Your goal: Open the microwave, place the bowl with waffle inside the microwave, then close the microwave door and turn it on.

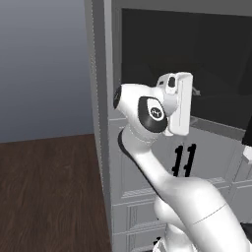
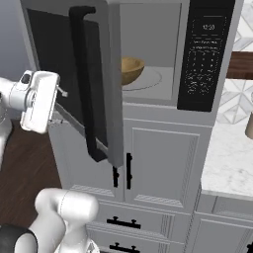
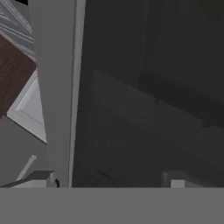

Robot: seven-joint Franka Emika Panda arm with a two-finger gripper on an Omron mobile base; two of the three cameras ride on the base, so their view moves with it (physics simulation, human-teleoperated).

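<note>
Inside the microwave [image 2: 197,59], at eleven o'clock, sits the bowl [image 2: 131,69]; microwave door [image 2: 74,74] ajar, gripper [image 3: 109,183] fingers spread wide against its glass.

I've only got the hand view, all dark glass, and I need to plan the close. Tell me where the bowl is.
Observer: The bowl already sits inside the microwave, on the round glass plate. I can't make out the waffle from here.
Operator: Good. Now tell me where the handle lies from the gripper.
Observer: The microwave door is partly open. The gripper, jaws open and empty, faces the glass on the hinge side. The black bar handle stands upright beyond it, toward the door's free edge.
</note>
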